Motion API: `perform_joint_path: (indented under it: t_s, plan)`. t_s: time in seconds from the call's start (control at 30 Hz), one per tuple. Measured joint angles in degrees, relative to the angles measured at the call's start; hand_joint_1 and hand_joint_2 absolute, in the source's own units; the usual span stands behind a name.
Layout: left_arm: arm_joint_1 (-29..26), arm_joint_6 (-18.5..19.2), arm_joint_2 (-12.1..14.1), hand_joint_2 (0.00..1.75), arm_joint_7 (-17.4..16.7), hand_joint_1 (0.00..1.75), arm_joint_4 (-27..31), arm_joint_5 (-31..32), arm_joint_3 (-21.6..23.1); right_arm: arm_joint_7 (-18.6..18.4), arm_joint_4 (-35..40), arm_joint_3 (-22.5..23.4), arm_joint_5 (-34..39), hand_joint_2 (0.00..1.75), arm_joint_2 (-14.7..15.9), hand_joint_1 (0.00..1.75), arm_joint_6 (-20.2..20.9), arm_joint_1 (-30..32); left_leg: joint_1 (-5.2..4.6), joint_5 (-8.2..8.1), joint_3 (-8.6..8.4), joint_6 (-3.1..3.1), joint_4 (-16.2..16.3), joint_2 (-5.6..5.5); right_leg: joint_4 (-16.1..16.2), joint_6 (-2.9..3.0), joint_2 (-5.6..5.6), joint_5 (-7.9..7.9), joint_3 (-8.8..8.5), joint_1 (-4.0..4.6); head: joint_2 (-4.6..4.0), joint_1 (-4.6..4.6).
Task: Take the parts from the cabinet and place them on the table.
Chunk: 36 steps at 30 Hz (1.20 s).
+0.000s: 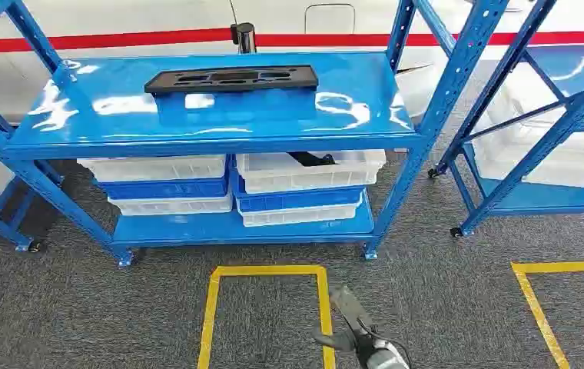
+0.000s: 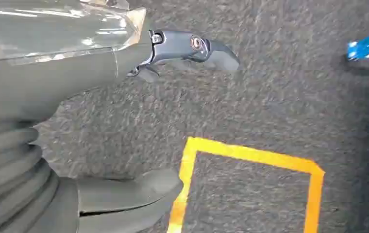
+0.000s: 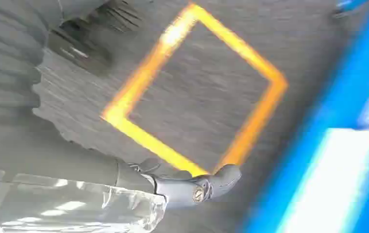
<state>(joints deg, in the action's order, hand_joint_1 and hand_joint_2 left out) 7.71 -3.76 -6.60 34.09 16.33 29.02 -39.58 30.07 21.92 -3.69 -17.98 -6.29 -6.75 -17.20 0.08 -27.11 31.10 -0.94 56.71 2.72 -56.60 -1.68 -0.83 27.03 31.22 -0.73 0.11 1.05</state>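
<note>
- Black part (image 1: 232,78): a flat, elongated plate with recessed cut-outs, lying flat on the top shelf (image 1: 289,115) of the blue cabinet (image 1: 404,181), toward the shelf's rear centre. No hand touches it.
- Second dark item (image 1: 312,159): lies inside the upper right white bin (image 1: 304,173). It is partly hidden by the bin wall and its shape cannot be made out.
- Bins on the lower shelf (image 1: 197,227): two stacks, side by side, three bins each, six in all.
- Left stack: white bin (image 1: 154,167) on top, blue bin (image 1: 162,188) in the middle, white bin (image 1: 172,205) at the bottom. Contents are not visible.
- Right stack: the upper white bin on top, a blue bin (image 1: 296,201) beneath it, another white bin (image 1: 300,214) at the bottom.
- Second blue rack (image 1: 539,115): stands to the right of the cabinet and carries pale containers (image 1: 573,165).
- Floor: grey carpet (image 1: 81,307) with two yellow tape outlines, one (image 1: 212,307) directly in front of the cabinet and one (image 1: 535,304) further right.
- Right hand (image 1: 350,323): low in the head view, above the carpet beside the front tape outline, holding nothing. The right wrist view shows one finger (image 3: 207,184) extended; the picture is blurred.
- Left hand (image 2: 124,97): over the carpet near a tape corner, with thumb (image 2: 134,191) and dark finger (image 2: 192,48) spread apart, empty.
</note>
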Motion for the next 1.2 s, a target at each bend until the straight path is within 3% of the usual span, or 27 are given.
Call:
perform_joint_path:
  t_s: [0.2, 0.67, 0.97, 1.13, 1.2]
  plan:
    - [0.8, 0.35, -0.22, 0.0, 1.05, 0.0, -0.46, 1.58, -0.44, 3.26, 9.04, -5.67, -3.24, 1.75, -0.2, 0.0, -1.69, -4.65, 0.0, 0.04, -0.01, -0.02, 0.02, -0.01, 0.0, 0.0, -0.01, 0.0, 0.0, 0.0, 0.0, 0.0]
    - [1.43, 0.39, -0.26, 0.0, -1.22, 0.0, -1.18, 3.46, -0.29, 2.89, 34.61, -15.52, -5.51, 1.75, 3.28, 0.0, -3.85, -5.83, -0.01, 0.04, 0.1, -0.02, 0.04, -0.01, -0.01, 0.0, -0.01, 0.0, 0.13, 0.0, 0.0, 0.0]
    - [1.29, -1.33, -0.04, 0.0, -3.1, 0.0, -1.47, 4.46, 0.31, -1.55, 54.06, -16.83, -6.04, 1.75, 8.77, 0.0, -3.39, -6.54, -0.01, 0.03, 0.15, -0.03, 0.04, -0.02, -0.01, 0.0, -0.01, 0.0, 0.15, -0.01, 0.0, 0.0]
    - [1.27, -2.91, 0.04, 0.0, -4.76, 0.0, -1.64, 5.27, 0.5, -3.67, 59.44, -17.18, -7.83, 1.75, 10.76, 0.0, -3.24, -7.02, -0.01, 0.03, 0.2, -0.03, 0.04, -0.02, -0.01, -0.01, -0.01, -0.01, 0.16, -0.01, 0.0, 0.0]
    - [1.2, -3.94, 0.04, 0.0, -5.02, 0.0, -1.75, 6.15, 1.03, -6.45, 60.81, -17.69, -10.17, 1.75, 11.54, 0.0, -2.51, -9.04, -0.01, 0.04, 0.22, -0.03, 0.04, 0.01, -0.01, -0.03, 0.01, -0.03, 0.2, -0.01, 0.0, -0.02]
